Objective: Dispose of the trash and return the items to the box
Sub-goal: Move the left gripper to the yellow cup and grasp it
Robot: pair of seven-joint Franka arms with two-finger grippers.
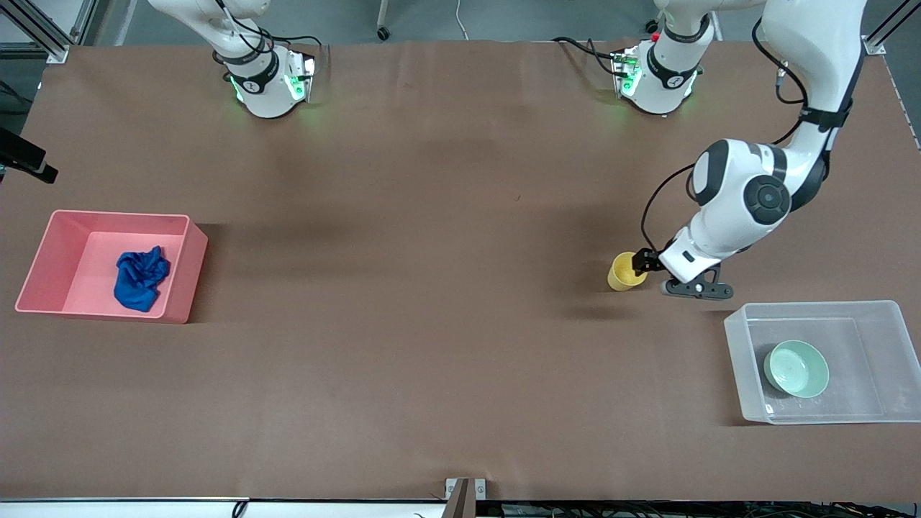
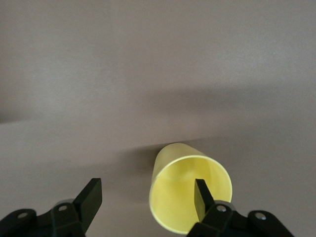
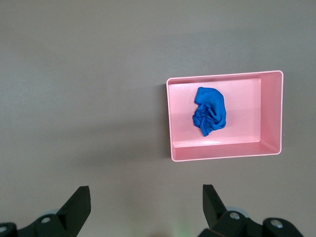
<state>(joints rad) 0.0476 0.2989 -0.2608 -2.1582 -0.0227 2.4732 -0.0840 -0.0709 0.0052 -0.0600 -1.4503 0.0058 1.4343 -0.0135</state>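
Left fingers: spread; one sits inside the yellow cup, the other outside it, nothing clamped.
Left gripper: at the cup's rim, low over your bench.
Right gripper: fingers released, waiting high over the bench.
Blue cloth: lying in the pink bin.
Green bowl: inside the clear box.

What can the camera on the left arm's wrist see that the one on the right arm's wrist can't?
Only the left wrist view shows the yellow cup, with one finger of the open left pincer inside its mouth and the other outside. Only the right wrist view shows the pink bin holding the blue cloth, seen past the open, empty right pincer. Both show the brown table.
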